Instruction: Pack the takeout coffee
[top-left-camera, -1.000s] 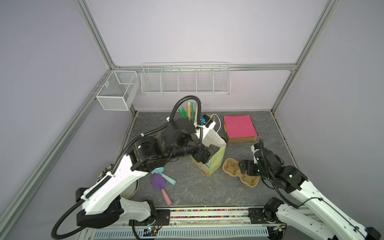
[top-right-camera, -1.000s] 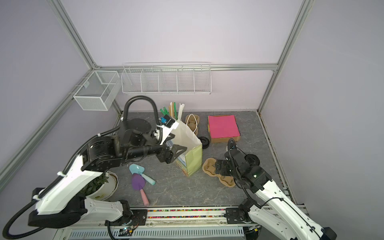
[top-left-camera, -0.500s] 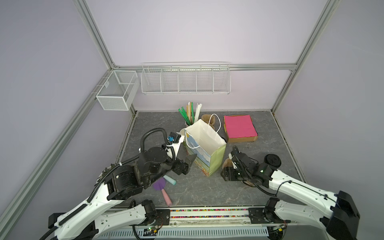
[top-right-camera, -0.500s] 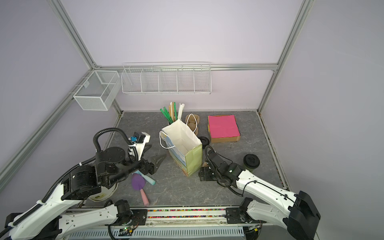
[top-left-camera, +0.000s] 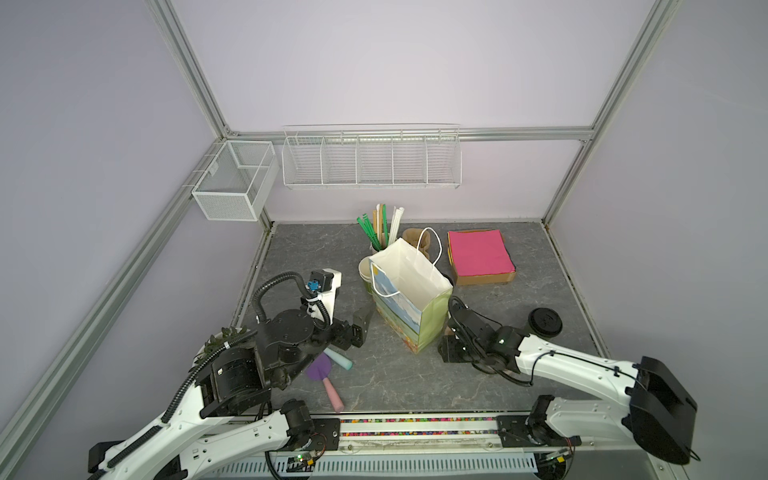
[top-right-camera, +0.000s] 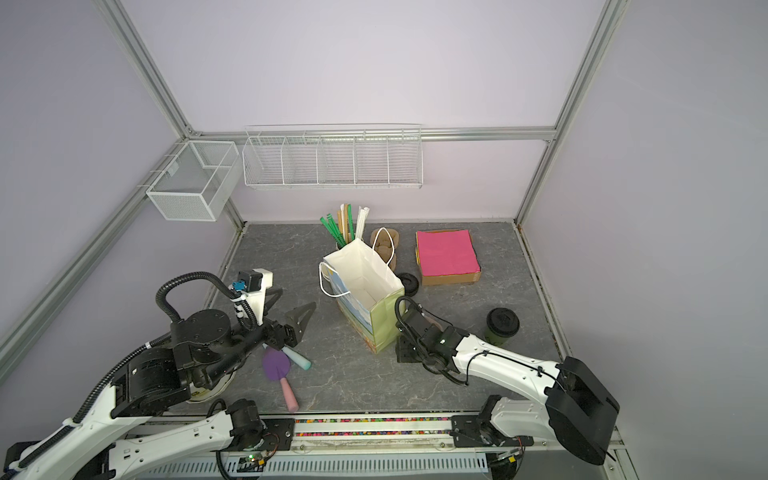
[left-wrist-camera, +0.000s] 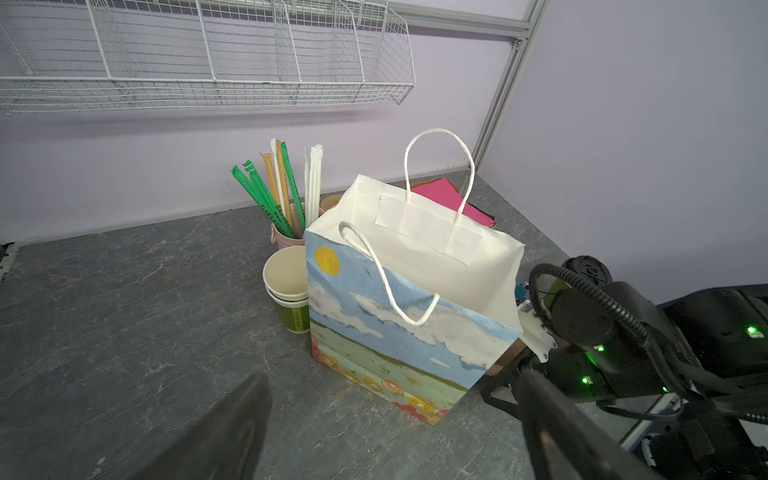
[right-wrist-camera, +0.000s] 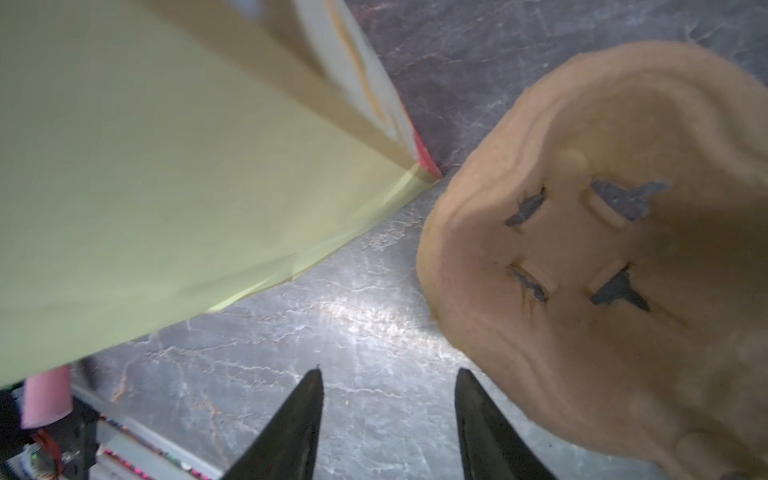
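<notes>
The takeout coffee, a green cup under a black lid, stands alone on the grey floor right of the paper bag. Its lid peeks over the right arm in the left wrist view. My right gripper hangs low at the bag's near right corner, open, with only floor between its tips. A brown pulp cup carrier lies just beside it. My left gripper is wide open and empty, left of the bag.
Behind the bag are stacked lidless cups, a straw holder, a loose black lid and pink napkins. A purple trowel and a plant pot lie under the left arm. Wire baskets hang on the back wall.
The left arm has drawn back from over the bag and dropped to its left. The right gripper swung left to the bag's base and its jaws narrowed; the coffee now stands in plain view.
</notes>
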